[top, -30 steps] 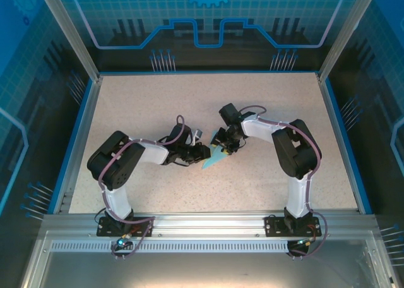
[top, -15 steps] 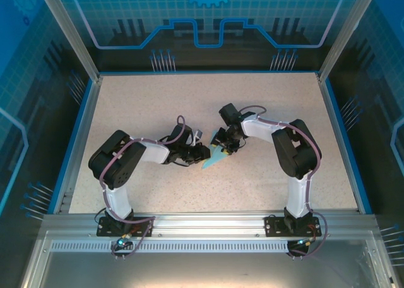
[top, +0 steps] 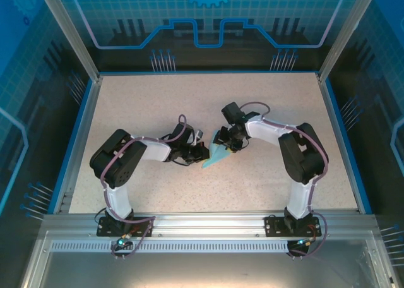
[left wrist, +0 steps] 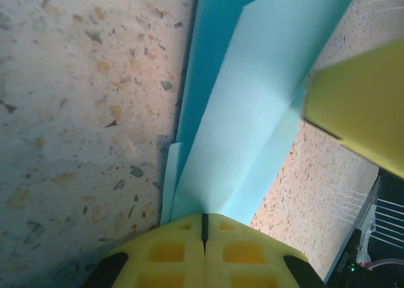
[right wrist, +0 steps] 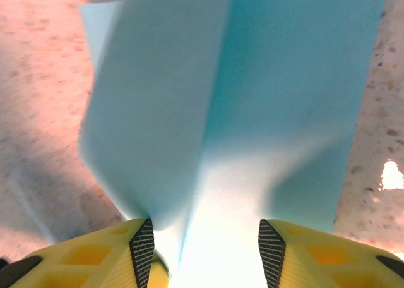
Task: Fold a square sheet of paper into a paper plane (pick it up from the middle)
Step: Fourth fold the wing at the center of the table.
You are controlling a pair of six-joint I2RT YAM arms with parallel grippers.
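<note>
The square sheet of paper is pale blue and folded into a narrow pointed paper plane shape. It sits at the middle of the speckled table, its tip toward the near left. My left gripper is at its left side. In the left wrist view the left gripper is shut on the paper's raised crease. My right gripper is at the paper's far right end. In the right wrist view it stands open, its black pads either side of the folded paper.
The speckled tabletop has a blue rim and clear enclosure walls on three sides. A yellow fingertip of the right gripper hangs close over the paper in the left wrist view. Both arms' elbows flank the centre.
The left gripper has closed onto the paper's crease. The right arm's elbow has shifted a little to the right and its jaws stand slightly wider. The paper stays in place.
</note>
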